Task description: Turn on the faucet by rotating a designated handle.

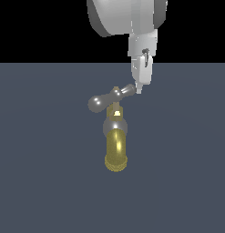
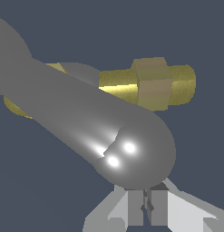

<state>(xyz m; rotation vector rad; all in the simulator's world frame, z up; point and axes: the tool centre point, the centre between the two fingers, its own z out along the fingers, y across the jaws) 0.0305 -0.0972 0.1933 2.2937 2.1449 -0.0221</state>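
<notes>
The faucet (image 1: 116,148) lies on the dark floor, its brass-yellow spout with the ribbed mouth pointing toward the exterior view's bottom, below a silver-grey collar (image 1: 115,125). The handle (image 1: 101,101), a silver-grey crossbar, sits tilted on the brass hub (image 1: 116,94), its exterior-view right arm higher. My gripper (image 1: 139,88) comes down from above, shut and empty, its tips against the end of that right arm. In the wrist view the handle's rounded bulb (image 2: 131,149) fills the middle, the brass hub (image 2: 154,84) behind it, and my gripper (image 2: 144,201) touches the bulb's end.
The flat dark grey-blue floor (image 1: 41,182) stretches all around the faucet. The arm's wide white link (image 1: 127,16) hangs over the scene at the top of the exterior view. Nothing else stands on the floor.
</notes>
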